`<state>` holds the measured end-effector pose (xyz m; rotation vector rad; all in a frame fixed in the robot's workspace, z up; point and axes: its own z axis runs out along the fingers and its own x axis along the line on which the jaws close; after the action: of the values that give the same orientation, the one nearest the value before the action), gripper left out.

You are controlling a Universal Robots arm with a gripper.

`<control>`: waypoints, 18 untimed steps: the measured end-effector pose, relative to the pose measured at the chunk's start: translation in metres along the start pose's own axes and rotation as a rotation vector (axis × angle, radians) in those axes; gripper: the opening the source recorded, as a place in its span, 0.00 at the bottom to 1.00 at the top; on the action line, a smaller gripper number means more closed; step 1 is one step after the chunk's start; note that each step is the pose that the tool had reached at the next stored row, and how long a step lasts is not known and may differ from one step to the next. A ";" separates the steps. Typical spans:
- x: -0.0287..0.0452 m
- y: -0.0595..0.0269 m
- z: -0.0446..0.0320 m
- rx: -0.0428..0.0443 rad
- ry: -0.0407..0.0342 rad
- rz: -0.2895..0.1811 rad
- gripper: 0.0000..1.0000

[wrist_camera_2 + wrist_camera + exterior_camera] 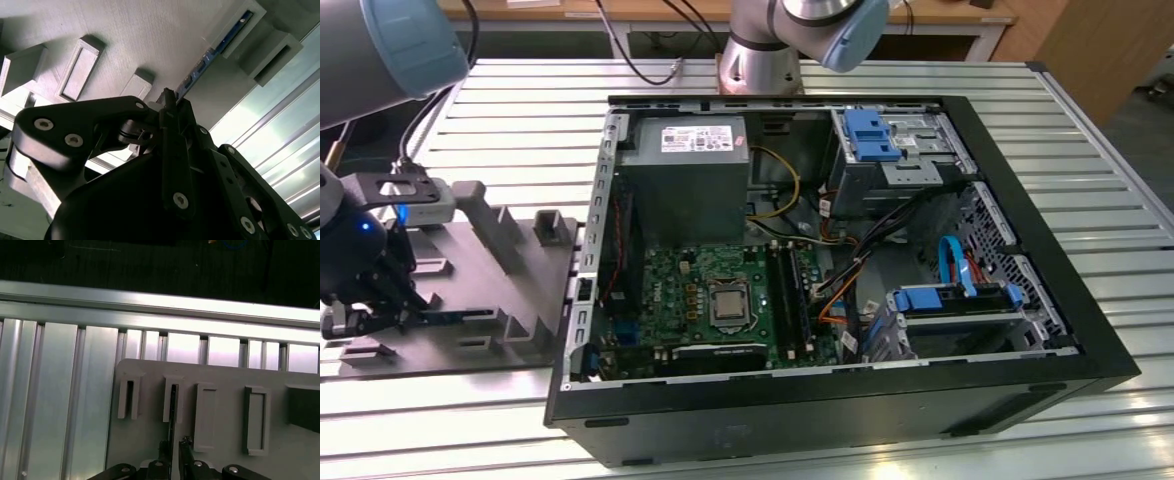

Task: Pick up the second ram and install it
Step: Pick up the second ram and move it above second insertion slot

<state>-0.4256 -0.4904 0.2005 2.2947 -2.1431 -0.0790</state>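
Ribbed aluminium table (494, 110) as ground. At the exterior view's left, gripper (371, 315) low over grey holder tray (480, 250); pick-up step judged in hand. Between the jaws, near end of the second ram (212, 57), on edge in its tray slots. Jaws close-set astride it, clamping not discernible. Removal calls for a firm hold and a straight pull. Second wrist view gives blue board and chips; first wrist view, a dark edge-on line (172, 405). Well apart from the jaws, rightward, open computer case (854, 410) with memory slots (787, 290).
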 end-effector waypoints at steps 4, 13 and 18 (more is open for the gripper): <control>0.0012 0.0000 -0.0002 -0.0001 0.0001 0.000 0.22; 0.0015 0.0001 -0.0002 -0.0002 0.0002 0.000 0.13; 0.0016 0.0000 -0.0002 -0.0002 0.0001 0.000 0.13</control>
<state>-0.4255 -0.4920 0.2006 2.2947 -2.1429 -0.0790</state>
